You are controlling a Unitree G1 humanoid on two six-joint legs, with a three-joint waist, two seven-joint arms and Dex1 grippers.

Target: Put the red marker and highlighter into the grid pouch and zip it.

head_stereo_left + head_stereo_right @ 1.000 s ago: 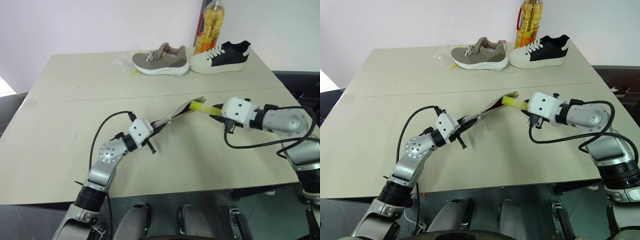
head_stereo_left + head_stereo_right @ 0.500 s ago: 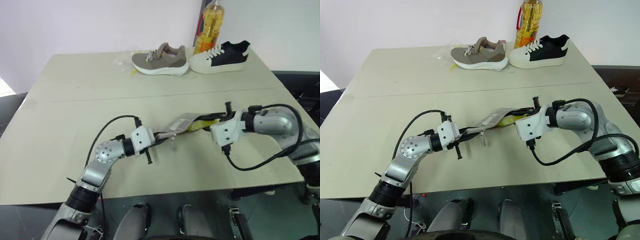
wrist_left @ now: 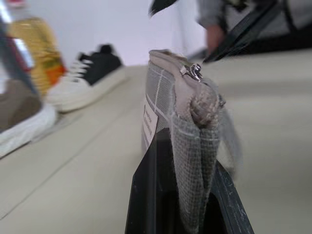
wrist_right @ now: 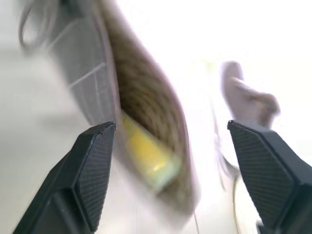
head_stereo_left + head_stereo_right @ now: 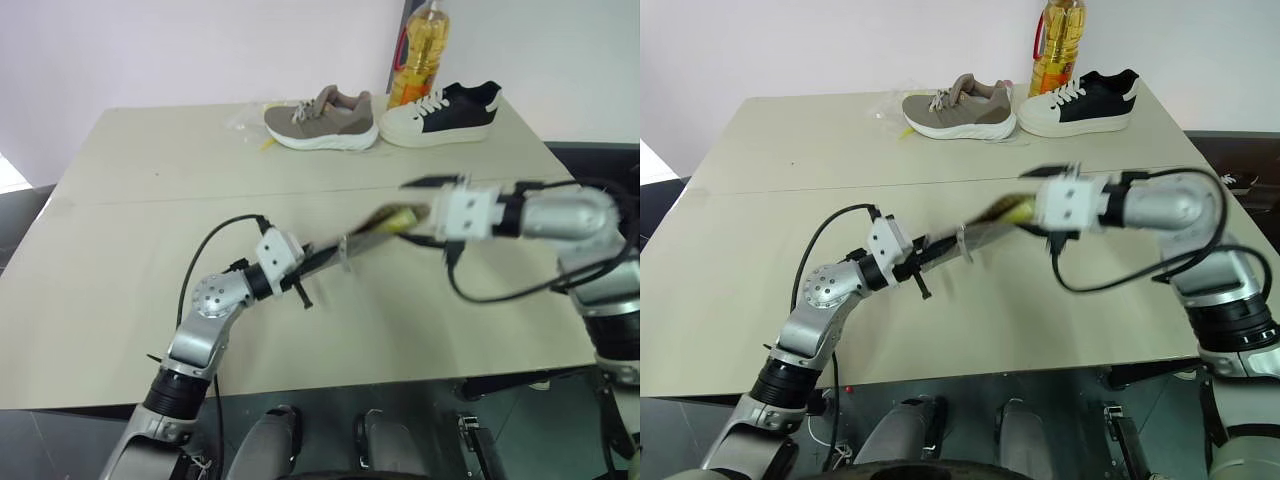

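My left gripper [image 5: 312, 266] is shut on one end of the grid pouch [image 5: 355, 240], holding the grey fabric off the table and tilted up to the right. In the left wrist view the pouch [image 3: 190, 131] stands between the black fingers [image 3: 151, 195], with its zipper pull [image 3: 192, 72] at the top. The yellow highlighter [image 5: 400, 218] sits in the pouch's open mouth, its end poking out. My right gripper [image 5: 422, 212] is open around that end, both fingers [image 4: 92, 180] clear of the highlighter [image 4: 146, 156]. The red marker is hidden.
At the back of the beige table [image 5: 150, 200] lie a grey-brown shoe [image 5: 322, 118] and a black-and-white shoe [image 5: 440, 112]. An oil bottle [image 5: 420, 55] stands behind them, and a crumpled clear wrapper [image 5: 245, 120] lies to their left.
The right gripper has opened and let go of the highlighter, which now rests in the pouch mouth. Both hands and the pouch dipped toward the table, then rose again.
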